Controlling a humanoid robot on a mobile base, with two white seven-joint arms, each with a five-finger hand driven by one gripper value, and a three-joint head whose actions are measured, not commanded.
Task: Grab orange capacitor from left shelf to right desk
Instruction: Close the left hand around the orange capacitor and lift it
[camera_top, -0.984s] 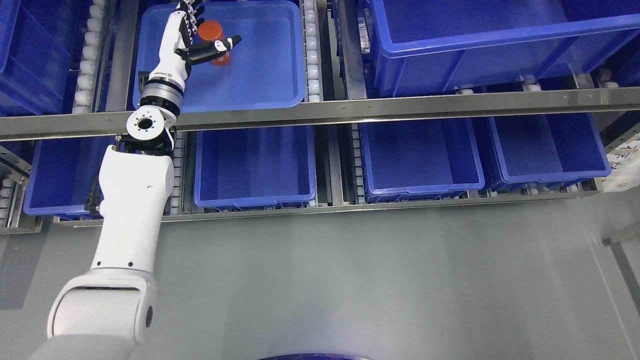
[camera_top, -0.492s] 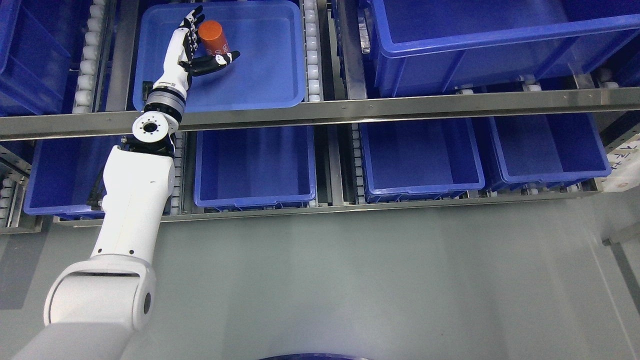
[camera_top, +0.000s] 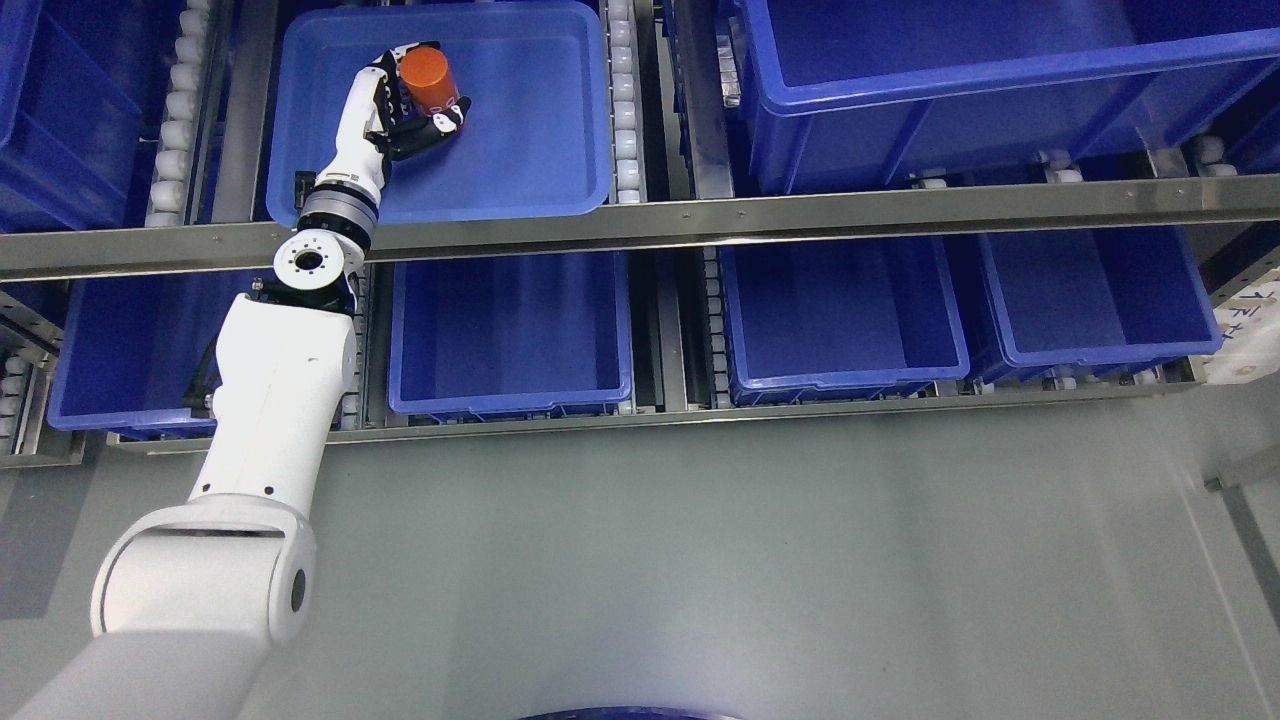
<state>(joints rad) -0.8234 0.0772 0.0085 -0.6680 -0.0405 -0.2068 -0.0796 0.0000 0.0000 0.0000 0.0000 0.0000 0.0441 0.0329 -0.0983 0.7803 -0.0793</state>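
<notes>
Left hand (camera_top: 405, 105) clamped round orange capacitor (camera_top: 428, 78), inside blue tray (camera_top: 540, 120) on upper shelf. Dark print on capacitor side, too small to read; still standing on tray floor.

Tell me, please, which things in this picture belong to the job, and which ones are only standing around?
Belong to the job:
- orange capacitor
- left hand, its fingers closed around the capacitor
- shallow blue tray on the upper shelf, under the capacitor

Only standing around:
- deep blue bins on the lower shelf
- large blue bin at upper right
- metal shelf rail
</notes>
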